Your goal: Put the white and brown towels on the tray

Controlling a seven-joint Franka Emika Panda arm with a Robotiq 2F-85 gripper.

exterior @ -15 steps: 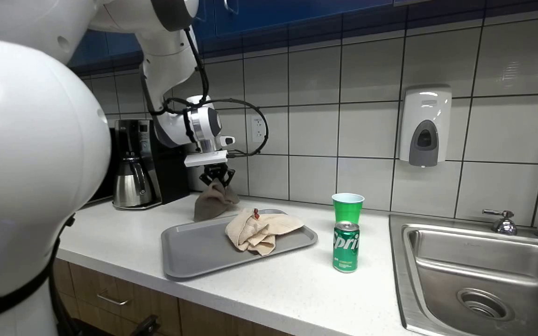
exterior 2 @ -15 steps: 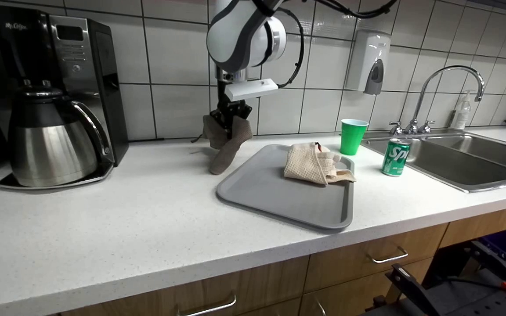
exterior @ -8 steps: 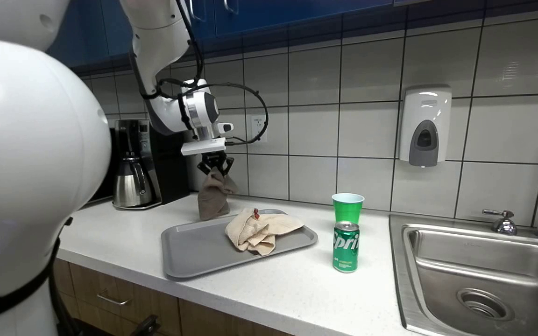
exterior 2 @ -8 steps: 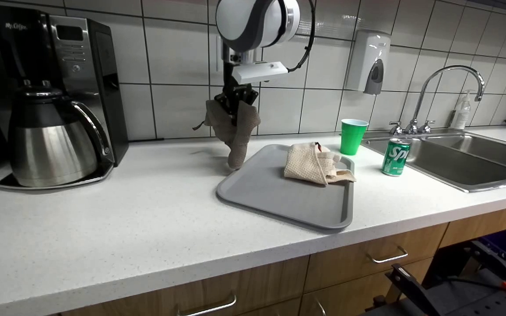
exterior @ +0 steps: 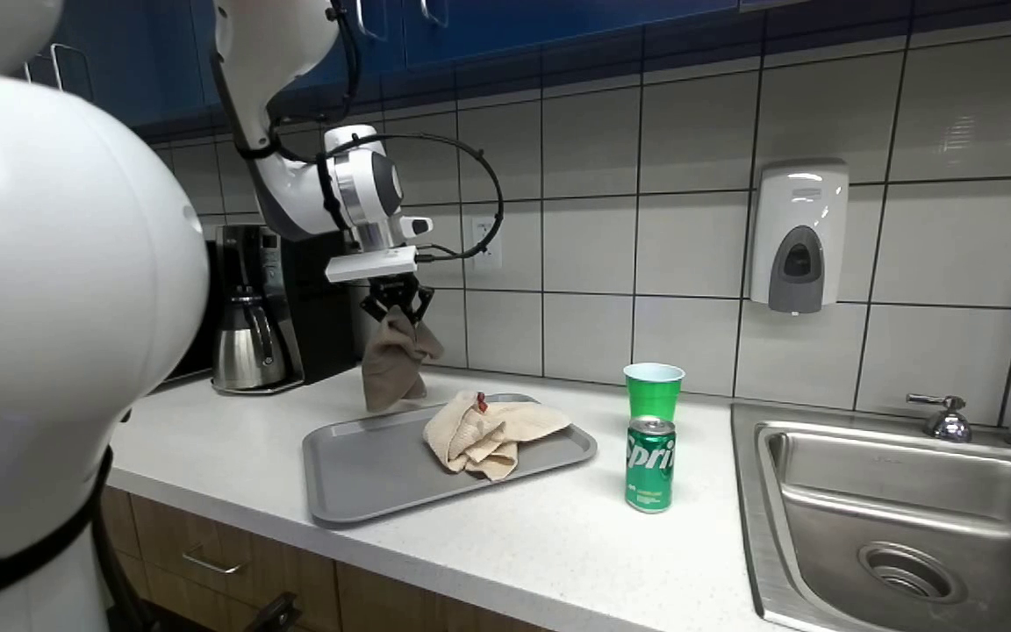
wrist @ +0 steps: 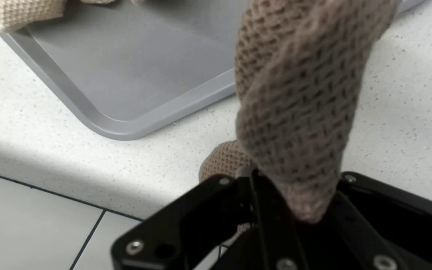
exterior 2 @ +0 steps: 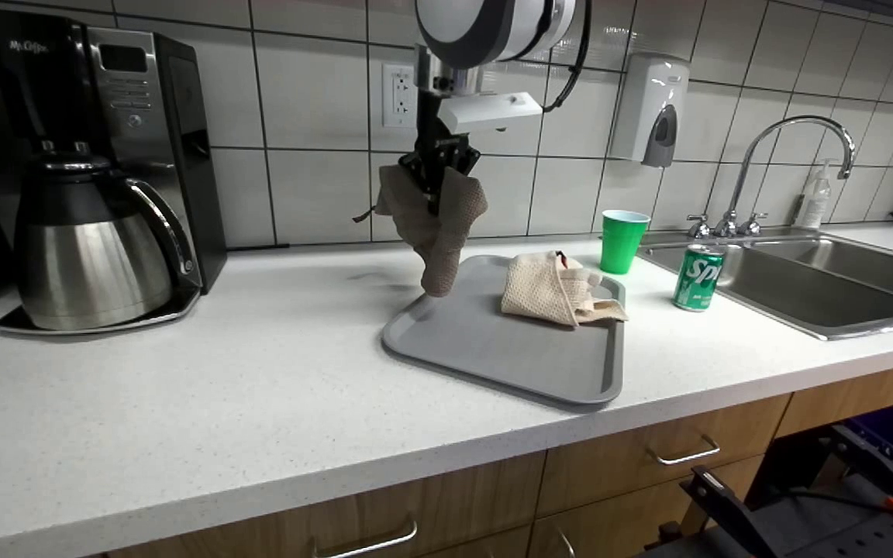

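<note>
Gripper (exterior: 398, 313), black, two-fingered, seen in an exterior view w/ jaws narrowed on the bunched top of a brown woven cloth towel (exterior: 393, 367). Hanging from there, above white speckled countertop (exterior: 505, 544), near back edge of gray rect. plastic tray (exterior: 365, 478). On tray: cream woven cloth towel (exterior: 475, 434), crumpled. To R of tray, green-and-white metal Sprite can (exterior: 649, 467), upright, just in front of green plastic cup (exterior: 653, 395) w/ pale inside.

In an exterior view: at far L, black-and-silver coffee maker (exterior 2: 140, 132) w/ brushed-steel carafe (exterior 2: 94, 263), well apart from tray. Near ctr, brown towel draped in 2 folds around gripper, w/ longer fold reaching down in line w/ tray rim; touching or not, can't tell.

In the wrist view: gripper at btm, w/ brown towel b/w jaws, hiding the tips and overlapping tray rim from this angle. Upper L: corner of cream towel, lying over tray rim.
</note>
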